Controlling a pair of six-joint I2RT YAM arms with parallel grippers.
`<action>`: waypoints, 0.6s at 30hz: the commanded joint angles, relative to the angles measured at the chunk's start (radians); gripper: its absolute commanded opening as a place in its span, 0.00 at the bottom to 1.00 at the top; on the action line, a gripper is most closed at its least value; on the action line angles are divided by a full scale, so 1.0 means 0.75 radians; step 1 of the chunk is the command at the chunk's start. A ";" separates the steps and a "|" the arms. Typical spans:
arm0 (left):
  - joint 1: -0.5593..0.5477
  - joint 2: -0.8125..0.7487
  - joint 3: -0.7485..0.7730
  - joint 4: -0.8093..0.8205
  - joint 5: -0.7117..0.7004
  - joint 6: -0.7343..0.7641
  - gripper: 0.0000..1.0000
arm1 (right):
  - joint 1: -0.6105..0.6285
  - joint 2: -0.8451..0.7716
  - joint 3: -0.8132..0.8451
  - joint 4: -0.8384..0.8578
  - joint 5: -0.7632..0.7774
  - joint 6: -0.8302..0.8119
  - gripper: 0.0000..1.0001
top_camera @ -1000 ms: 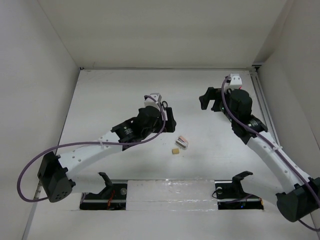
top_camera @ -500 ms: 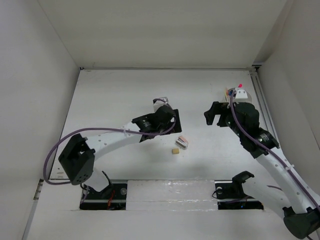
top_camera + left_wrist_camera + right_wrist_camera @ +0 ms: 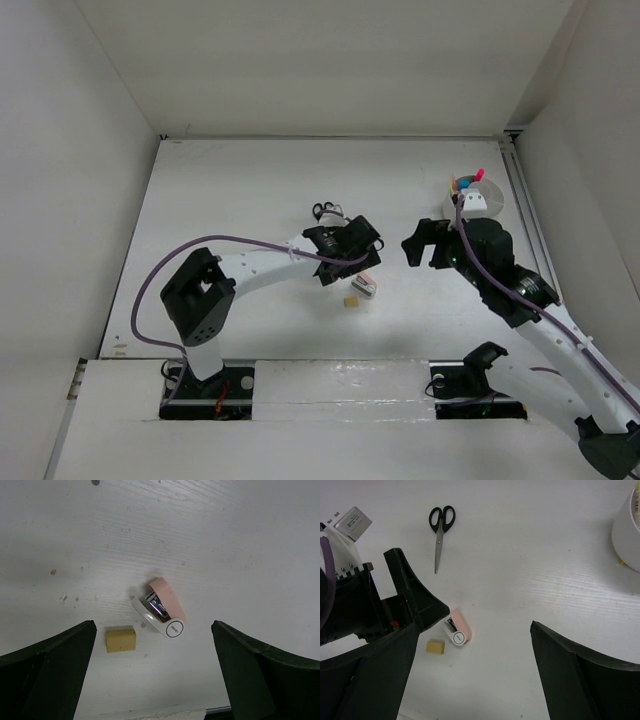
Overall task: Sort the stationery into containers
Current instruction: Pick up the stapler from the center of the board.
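A white-and-pink stapler and a tan eraser (image 3: 120, 639) lie side by side on the white table. My left gripper (image 3: 352, 245) hangs just above them, open and empty, with its fingers (image 3: 45, 675) wide to either side. Black-handled scissors (image 3: 440, 530) lie flat behind it and also show in the top view (image 3: 322, 209). The round white cup (image 3: 478, 196) stands at the back right with pink, blue and yellow items sticking out. My right gripper (image 3: 418, 243) is open and empty, left of and nearer than the cup, apart from the stapler (image 3: 457, 630).
The cup's wall (image 3: 627, 535) is at the right edge of the right wrist view. The left arm's wrist (image 3: 395, 610) fills that view's left side, close to the stapler and the eraser (image 3: 435, 646). White walls enclose the table on three sides.
My left gripper has swung right and nearer, over the stapler, uncovering the scissors. My right gripper has drawn back from the cup towards the middle, uncovering the cup.
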 commanded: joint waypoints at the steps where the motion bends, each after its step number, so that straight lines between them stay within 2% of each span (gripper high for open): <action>1: 0.003 0.031 0.091 -0.140 -0.079 -0.209 1.00 | 0.032 -0.093 0.015 -0.026 0.083 0.048 0.99; 8: 0.003 0.181 0.184 -0.202 -0.026 -0.291 0.99 | 0.044 -0.251 0.028 -0.007 0.098 0.074 0.99; 18: 0.003 0.277 0.241 -0.231 -0.014 -0.366 0.93 | 0.044 -0.290 -0.011 -0.007 -0.007 0.074 0.99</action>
